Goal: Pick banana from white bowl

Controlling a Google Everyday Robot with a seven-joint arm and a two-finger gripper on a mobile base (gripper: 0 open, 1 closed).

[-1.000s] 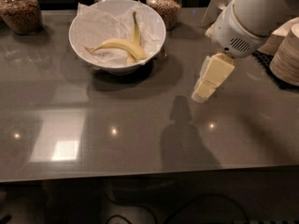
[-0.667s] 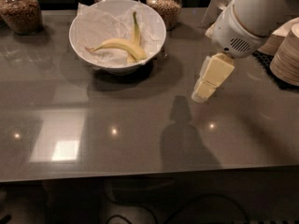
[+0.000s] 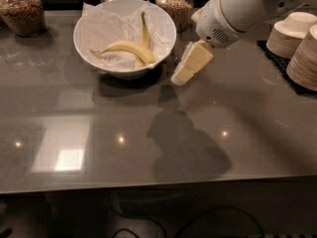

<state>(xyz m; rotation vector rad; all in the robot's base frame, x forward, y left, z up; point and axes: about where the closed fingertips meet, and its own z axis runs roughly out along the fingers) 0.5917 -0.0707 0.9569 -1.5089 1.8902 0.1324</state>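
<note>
Camera view is showing the banana point(image 3: 130, 48) lying in the white bowl point(image 3: 124, 72), left of the claw point(image 3: 178, 78), which is hovering just outside the rim above the bench point(image 3: 148, 148). I cannot tell whether the claw is spread. On reaching in, it is risking clipping the rim or snagging the slimmer banana point(image 3: 144, 31) or the crinkled paper point(image 3: 104, 26).

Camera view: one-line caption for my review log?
The gripper hangs just right of the white bowl; the banana lies inside it, not yet grasped.

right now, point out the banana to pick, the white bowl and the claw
banana point(image 3: 126, 47), camera view, middle of its curved body
white bowl point(image 3: 121, 72), camera view, front outer wall
claw point(image 3: 179, 77), camera view, lower tip, just right of the bowl
</note>
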